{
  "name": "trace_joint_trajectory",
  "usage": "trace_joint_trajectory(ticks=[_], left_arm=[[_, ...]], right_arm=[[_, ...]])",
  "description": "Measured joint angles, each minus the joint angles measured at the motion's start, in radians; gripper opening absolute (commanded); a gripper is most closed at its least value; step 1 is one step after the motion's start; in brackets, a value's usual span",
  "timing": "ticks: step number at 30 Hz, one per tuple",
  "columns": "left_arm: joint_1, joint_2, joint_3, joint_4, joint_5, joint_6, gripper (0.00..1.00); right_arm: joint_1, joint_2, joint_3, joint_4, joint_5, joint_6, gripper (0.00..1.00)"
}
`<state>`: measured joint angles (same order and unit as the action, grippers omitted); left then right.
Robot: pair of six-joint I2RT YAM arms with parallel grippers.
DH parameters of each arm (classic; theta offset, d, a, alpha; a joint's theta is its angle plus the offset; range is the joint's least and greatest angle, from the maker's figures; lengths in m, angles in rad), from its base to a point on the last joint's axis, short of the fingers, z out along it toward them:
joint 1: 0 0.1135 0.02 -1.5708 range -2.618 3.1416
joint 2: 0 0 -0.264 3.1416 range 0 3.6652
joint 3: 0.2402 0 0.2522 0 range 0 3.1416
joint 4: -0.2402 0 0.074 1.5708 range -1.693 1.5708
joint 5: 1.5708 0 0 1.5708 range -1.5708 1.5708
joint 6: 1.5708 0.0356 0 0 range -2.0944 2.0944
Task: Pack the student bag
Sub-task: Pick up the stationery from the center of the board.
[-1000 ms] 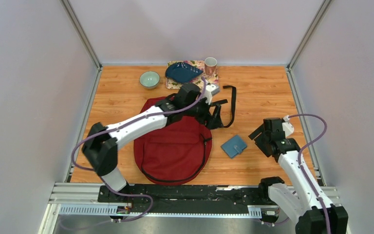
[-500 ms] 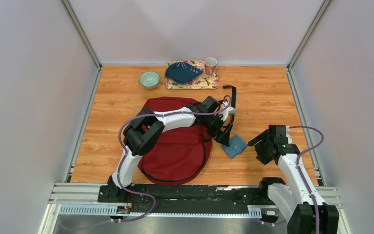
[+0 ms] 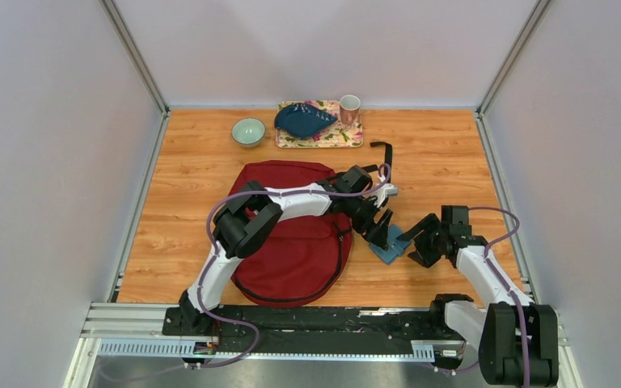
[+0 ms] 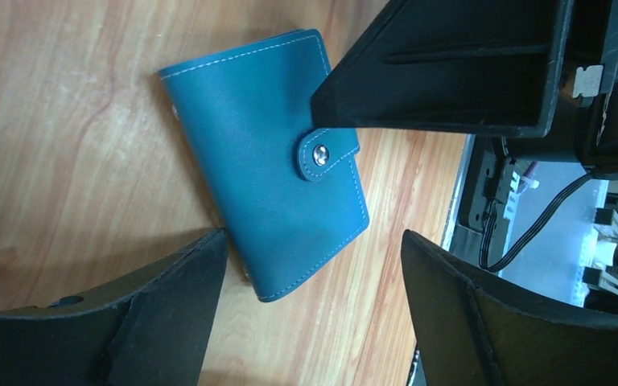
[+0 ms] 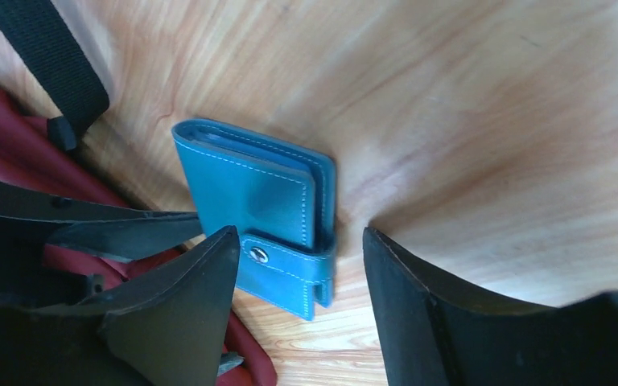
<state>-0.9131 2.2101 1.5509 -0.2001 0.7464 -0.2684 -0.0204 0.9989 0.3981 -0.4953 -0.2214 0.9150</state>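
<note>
Both spread & empty: your L gripper straddles the wallet's short width, R gripper crowds opposite, student bag just left.

Between the jaws of the black left gripper lies a small teal-blue leather wallet, pale stitching along its edges and a silver snap on its tab. The right gripper is black too, over the orange-brown wood-grain table. Beside the left gripper spreads a large dark red fabric backpack with black straps and zipper trim. Well beyond both grippers are a floral-patterned rectangular tray, a dark blue fabric cap, a pale green round bowl and a pink mug.
</note>
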Motion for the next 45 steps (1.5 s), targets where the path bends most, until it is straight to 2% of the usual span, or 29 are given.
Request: trace_joint_trajectory(ticks=[2, 7, 10, 14, 16, 17, 20, 22, 23, 25, 28, 29, 32, 38, 45], left_arm=[[-0.006, 0.010, 0.005, 0.010, 0.008, -0.016, 0.82], [-0.010, 0.029, 0.016, 0.019, 0.011, -0.050, 0.60], [-0.005, 0.045, 0.026, 0.012, 0.008, -0.067, 0.51], [-0.004, 0.059, 0.034, 0.004, 0.002, -0.081, 0.33], [-0.002, 0.064, 0.036, 0.000, 0.002, -0.089, 0.29], [-0.001, 0.065, 0.036, -0.002, 0.002, -0.093, 0.22], [-0.001, 0.066, 0.037, -0.011, -0.005, -0.103, 0.12], [0.000, 0.066, 0.042, -0.016, -0.003, -0.109, 0.03], [-0.001, 0.066, 0.043, -0.017, -0.003, -0.112, 0.00], [-0.001, 0.066, 0.046, -0.018, 0.000, -0.119, 0.00], [-0.001, 0.066, 0.046, -0.018, 0.002, -0.125, 0.00], [-0.001, 0.066, 0.046, -0.017, 0.002, -0.128, 0.00], [-0.007, 0.064, 0.046, -0.016, -0.010, -0.132, 0.00], [-0.007, 0.009, 0.026, -0.035, -0.072, -0.143, 0.00], [0.055, -0.241, -0.136, 0.005, -0.086, -0.191, 0.00]], right_arm=[[0.000, 0.024, -0.003, 0.039, -0.029, -0.001, 0.62], [-0.001, 0.044, -0.018, 0.097, -0.074, -0.008, 0.54], [-0.002, 0.025, -0.032, 0.105, -0.076, -0.018, 0.45], [-0.003, -0.017, -0.051, 0.103, -0.069, -0.030, 0.24], [-0.003, -0.036, -0.058, 0.095, -0.058, -0.036, 0.18], [-0.005, -0.044, -0.060, 0.089, -0.056, -0.039, 0.10], [-0.005, -0.055, -0.060, 0.085, -0.051, -0.046, 0.01], [-0.005, -0.055, -0.060, 0.084, -0.050, -0.048, 0.01], [-0.005, -0.055, -0.060, 0.082, -0.049, -0.049, 0.01], [-0.005, -0.055, -0.060, 0.082, -0.049, -0.051, 0.05], [-0.005, -0.062, -0.060, 0.078, -0.048, -0.059, 0.36], [-0.005, -0.067, -0.059, 0.072, -0.048, -0.067, 0.50], [-0.004, -0.099, -0.043, 0.034, -0.042, -0.094, 0.66], [-0.003, -0.245, 0.030, -0.042, -0.020, -0.140, 0.69], [-0.003, -0.367, 0.082, -0.051, -0.101, -0.190, 0.69]])
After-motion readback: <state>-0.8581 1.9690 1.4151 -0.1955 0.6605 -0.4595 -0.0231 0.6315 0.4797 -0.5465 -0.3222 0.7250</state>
